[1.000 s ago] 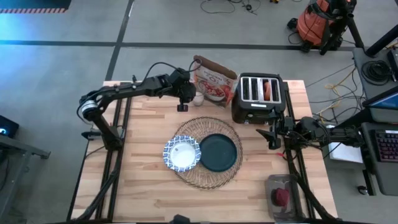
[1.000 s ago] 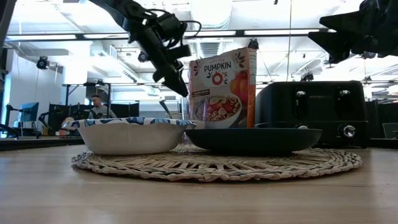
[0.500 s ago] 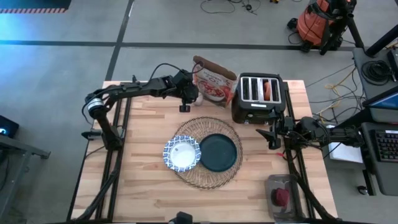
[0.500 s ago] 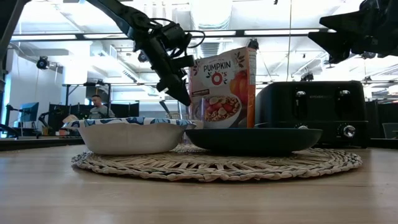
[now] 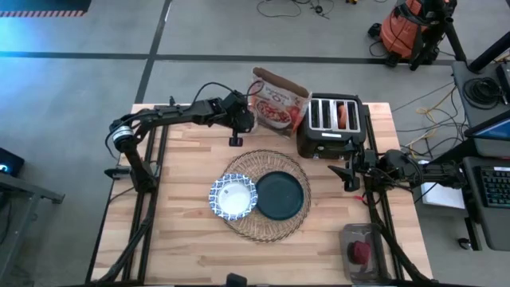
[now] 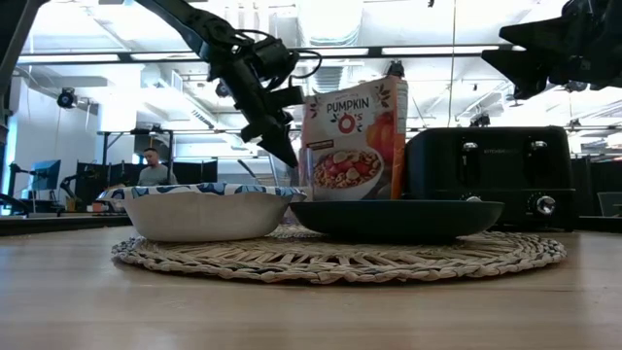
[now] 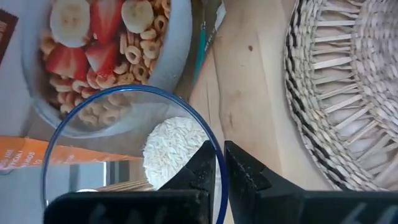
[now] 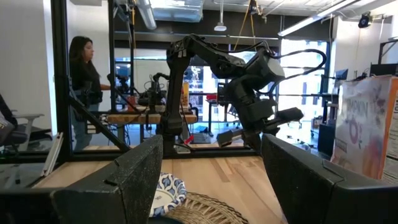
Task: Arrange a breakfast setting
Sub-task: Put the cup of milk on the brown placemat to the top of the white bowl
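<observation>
A small clear glass (image 7: 124,155) stands on the table's far side, against the cereal bag (image 5: 276,106). My left gripper (image 5: 245,125) is shut on its rim, and it shows in the low view (image 6: 280,148) slanting down over the glass (image 6: 285,175). The woven placemat (image 5: 249,163) lies mid-table and carries the dark teal plate (image 5: 280,195). The patterned bowl (image 5: 233,198) sits on the mat's left edge. My right gripper (image 5: 348,171) waits open at the table's right edge, beside the toaster. My left gripper pinches the glass's rim wall (image 7: 219,163), one finger (image 7: 202,169) inside the glass and the other (image 7: 244,174) outside. The fingers slant down from above on the glass's left. In the low view the glass appears to stand upright behind the bowl.
The black toaster (image 5: 329,126) stands at the far right, with something orange-brown (image 5: 343,116) in one slot. A clear container holding a red fruit (image 5: 361,252) sits at the near right corner. Bare wood lies near and left of the mat.
My left gripper has moved right toward the glass and cereal bag, and its fingers have shut on the glass's rim. The cereal bag has shifted a little toward the toaster and tipped slightly.
</observation>
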